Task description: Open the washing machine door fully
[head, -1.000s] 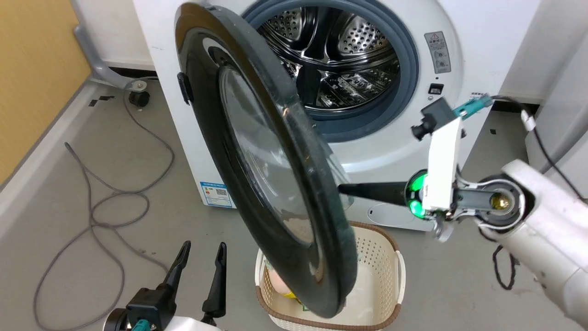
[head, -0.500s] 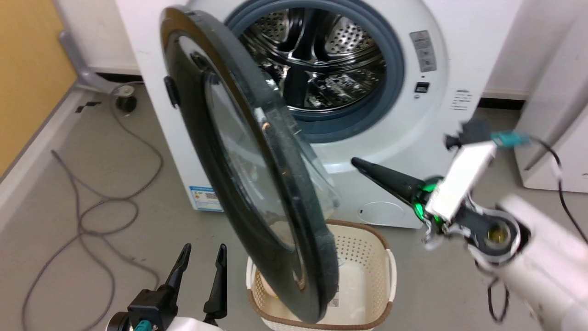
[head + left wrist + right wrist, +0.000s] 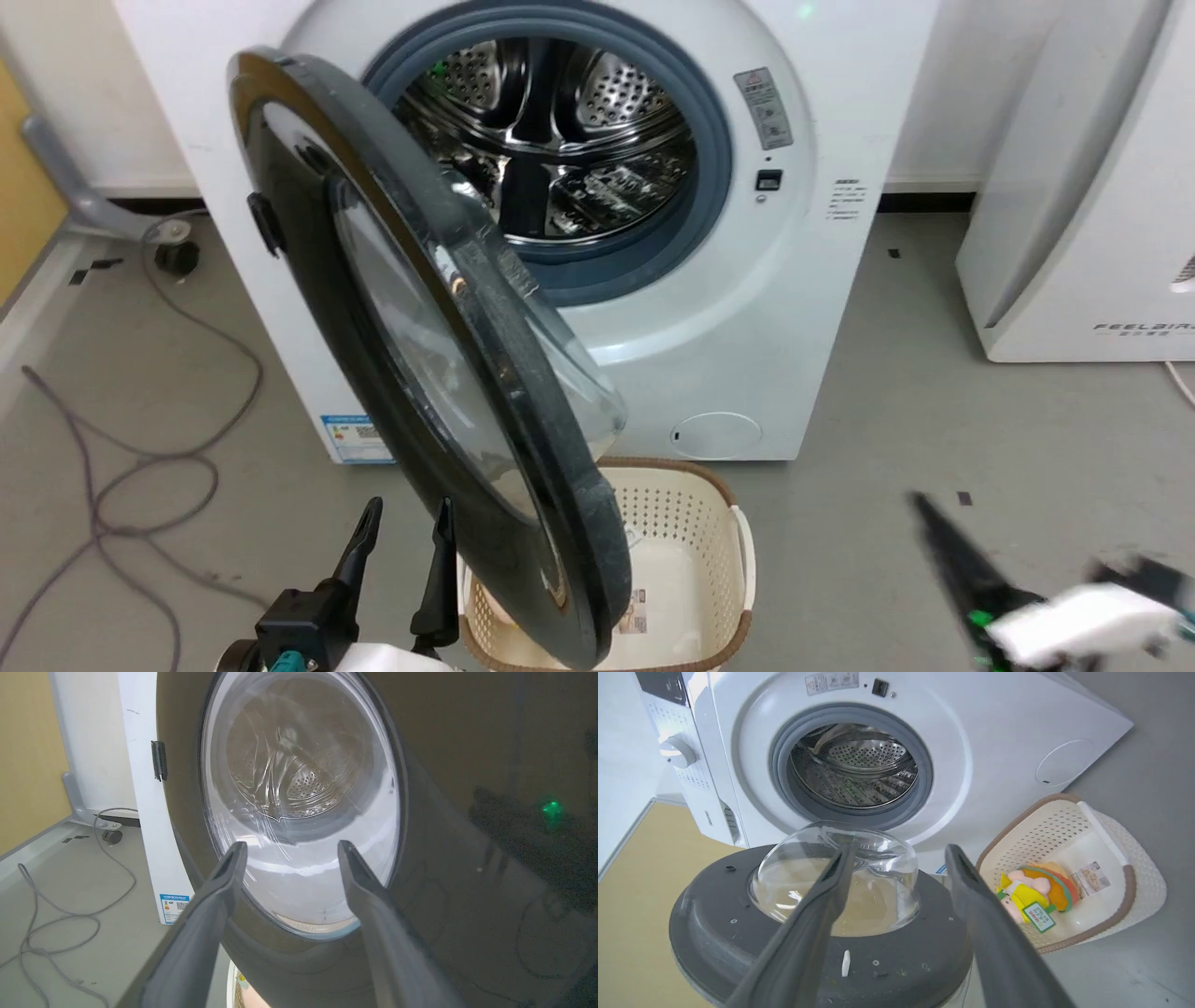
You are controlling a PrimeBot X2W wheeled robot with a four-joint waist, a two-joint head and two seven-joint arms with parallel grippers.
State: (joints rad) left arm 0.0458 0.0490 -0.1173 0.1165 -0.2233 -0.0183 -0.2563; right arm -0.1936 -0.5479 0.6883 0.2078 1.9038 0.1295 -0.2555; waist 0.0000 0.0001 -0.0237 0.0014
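Plainly, the left gripper (image 3: 409, 509) stands with its two dark fingers spread wide and nothing between them. The washing machine door (image 3: 420, 373) hangs close in front of its fingertips and a little to its right. In the left wrist view the left gripper (image 3: 292, 845) points straight at the door's clear window, with the glossy black face of the washing machine door (image 3: 467, 765) running off to the right of the fingers; whether a fingertip touches it I cannot tell. The door stands part-way open, swung out from the washing machine (image 3: 747, 308) so that the steel drum (image 3: 541, 140) and its grey gasket (image 3: 709, 168) are uncovered beyond it. The right gripper (image 3: 962, 579) is blurred in the head view, low over the grey floor (image 3: 887, 420) and well apart from the door, which is off to its left. Its wrist view shows the right gripper (image 3: 900, 851) spread open too, gripping nothing. Ahead of it lies the door's matte inner rim (image 3: 714, 933), and the bulging glass bowl (image 3: 878, 858) sits just beyond its fingertips, with the drum (image 3: 859, 765) further on. To the right of its right finger sits a cream laundry basket (image 3: 1064, 826) with a soft toy (image 3: 1031, 891) inside. Beyond the left gripper a blue label (image 3: 350, 439) marks the machine's lower corner.
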